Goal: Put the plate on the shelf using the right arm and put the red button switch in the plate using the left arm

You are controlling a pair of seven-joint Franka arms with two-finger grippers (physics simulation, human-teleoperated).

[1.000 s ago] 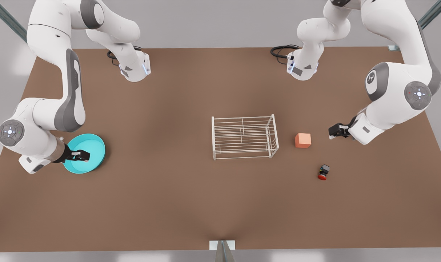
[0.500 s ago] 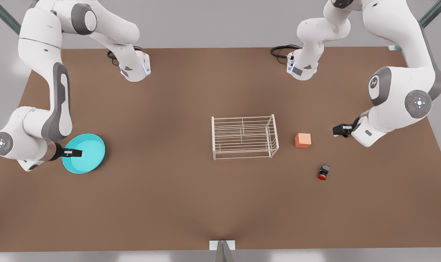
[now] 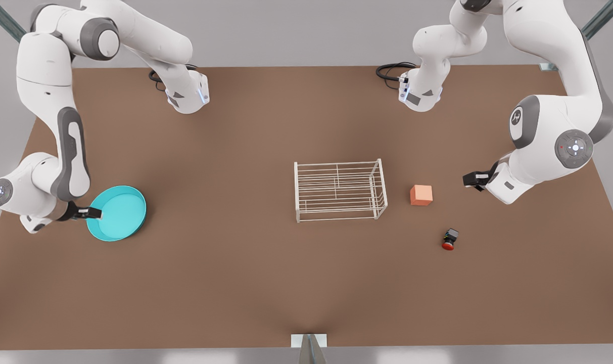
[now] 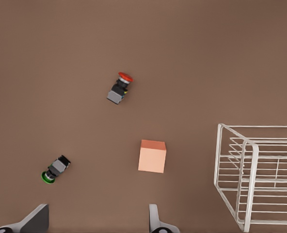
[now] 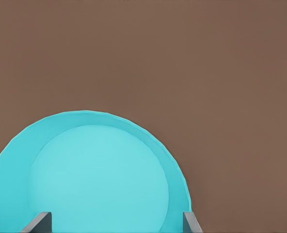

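Right gripper [image 3: 95,213], fingers spread, straddles the round turquoise plate's [image 3: 119,215] rim; shallow grip risks slipping. Left gripper [image 3: 469,180] waits unclenched beyond the salmon cube [image 3: 421,195].

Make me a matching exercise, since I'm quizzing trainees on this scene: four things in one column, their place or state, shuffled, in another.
1. plate
2. shelf
3. red button switch
4. orange cube

A. lying on its side on the table
B. under the right gripper, at the front view's left
C. standing mid-table, nothing on it
D. between the rack and the left gripper

Pairs: 1-B, 2-C, 3-A, 4-D
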